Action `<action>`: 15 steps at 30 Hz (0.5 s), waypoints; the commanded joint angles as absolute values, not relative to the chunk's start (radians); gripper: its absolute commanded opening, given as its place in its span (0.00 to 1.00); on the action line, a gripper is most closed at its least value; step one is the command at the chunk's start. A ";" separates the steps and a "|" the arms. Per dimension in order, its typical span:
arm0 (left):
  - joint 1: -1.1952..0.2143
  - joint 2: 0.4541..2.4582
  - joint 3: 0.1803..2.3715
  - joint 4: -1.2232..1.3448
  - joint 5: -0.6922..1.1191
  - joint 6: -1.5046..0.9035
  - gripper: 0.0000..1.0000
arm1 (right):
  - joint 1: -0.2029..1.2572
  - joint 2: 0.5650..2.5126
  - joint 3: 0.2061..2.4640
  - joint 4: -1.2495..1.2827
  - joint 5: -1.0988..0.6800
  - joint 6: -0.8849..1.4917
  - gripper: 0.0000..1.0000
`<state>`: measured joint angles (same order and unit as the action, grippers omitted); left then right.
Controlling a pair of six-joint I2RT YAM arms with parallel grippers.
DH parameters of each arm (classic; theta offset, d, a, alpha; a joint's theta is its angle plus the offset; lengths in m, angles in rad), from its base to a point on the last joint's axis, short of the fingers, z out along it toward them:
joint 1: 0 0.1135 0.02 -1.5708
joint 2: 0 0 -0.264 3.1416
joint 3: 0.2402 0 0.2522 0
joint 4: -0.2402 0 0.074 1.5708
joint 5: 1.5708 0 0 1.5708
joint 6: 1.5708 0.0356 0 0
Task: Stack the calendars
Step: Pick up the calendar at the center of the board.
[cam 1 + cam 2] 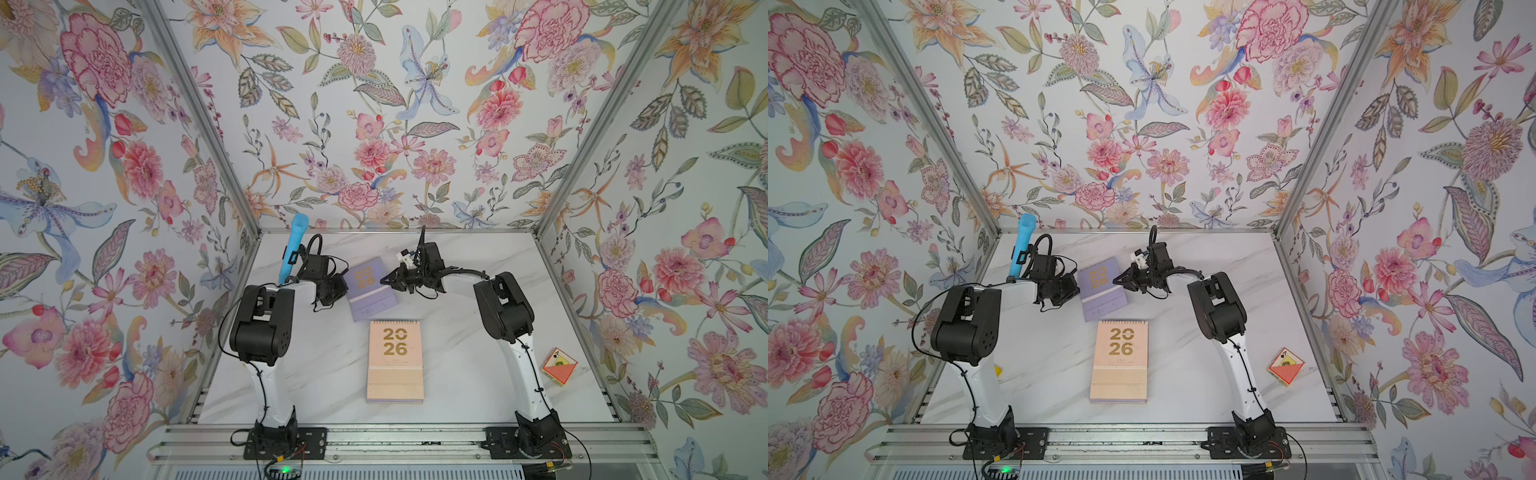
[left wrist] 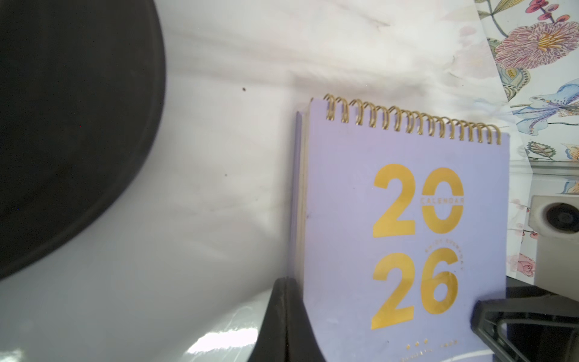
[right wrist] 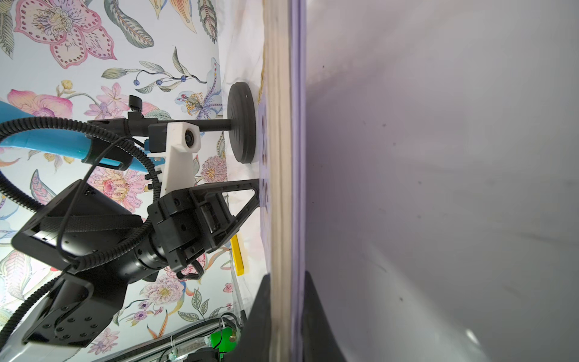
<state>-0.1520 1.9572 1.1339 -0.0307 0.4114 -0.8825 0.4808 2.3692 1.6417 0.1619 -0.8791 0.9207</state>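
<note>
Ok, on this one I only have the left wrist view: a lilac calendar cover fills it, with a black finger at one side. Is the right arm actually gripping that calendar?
Observer: Yes. In the right wrist view the lilac calendar runs edge-on between the two fingers of the right gripper, which are shut on it.
Operator: And where is the pile it should go on?
Observer: In both top views a peach calendar lies flat on the table nearer the arm bases, apart from the held one, with a lilac edge showing beneath it.
</note>
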 commanded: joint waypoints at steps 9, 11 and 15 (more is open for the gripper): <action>-0.167 1.776 1.180 -0.126 0.376 -0.842 0.00 | 0.454 2.106 1.533 0.209 -0.754 0.926 0.04; -0.167 1.741 1.167 -0.124 0.373 -0.844 0.00 | 0.448 2.057 1.504 0.207 -0.731 0.929 0.04; -0.176 1.658 1.125 -0.111 0.364 -0.856 0.00 | 0.443 1.930 1.415 0.204 -0.675 0.928 0.03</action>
<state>-0.1593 1.7214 1.1496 -0.0959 0.3946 -0.8677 0.4473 2.0323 1.4544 0.1593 -0.7166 0.9215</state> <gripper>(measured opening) 0.049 0.126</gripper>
